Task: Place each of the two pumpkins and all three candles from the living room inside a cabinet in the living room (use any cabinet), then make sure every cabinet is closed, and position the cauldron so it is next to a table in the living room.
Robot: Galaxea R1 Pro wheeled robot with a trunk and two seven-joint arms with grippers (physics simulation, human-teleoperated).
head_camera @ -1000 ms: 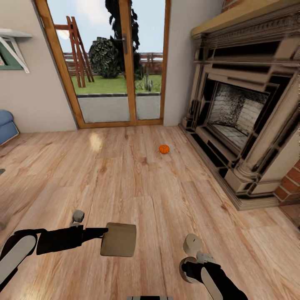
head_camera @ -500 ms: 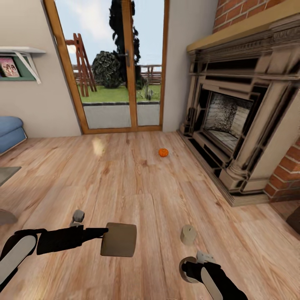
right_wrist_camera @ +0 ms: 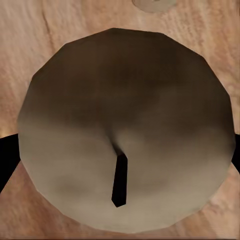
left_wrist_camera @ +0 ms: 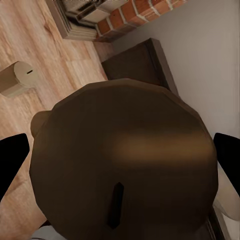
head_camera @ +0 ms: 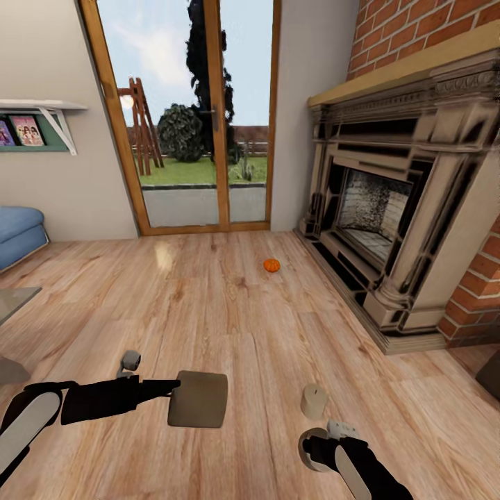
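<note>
My left gripper (head_camera: 182, 397) is shut on a beige candle (head_camera: 205, 399); in the left wrist view this candle (left_wrist_camera: 125, 150) has its wick end towards the camera, with black fingers (left_wrist_camera: 10, 160) at both sides. My right gripper (head_camera: 314, 446) is shut on a second candle (right_wrist_camera: 125, 120), also seen wick end on. A third candle (head_camera: 314, 401) stands upright on the floor just beyond the right gripper. A small orange pumpkin (head_camera: 271, 264) lies on the floor farther off, near the fireplace. A corner of the dark-brown cabinet (left_wrist_camera: 137, 62) stands against the wall.
A large stone fireplace (head_camera: 389, 229) with a brick surround lines the right side. Glass doors (head_camera: 201, 125) with a wooden frame are straight ahead. A blue sofa (head_camera: 17, 232) and a wall shelf (head_camera: 42, 111) are at the left. Open wood floor (head_camera: 208, 312) lies between.
The whole view has shifted: the pumpkin and doors look smaller and farther, more wall and brick show above. Both arms hold their candles as before.
</note>
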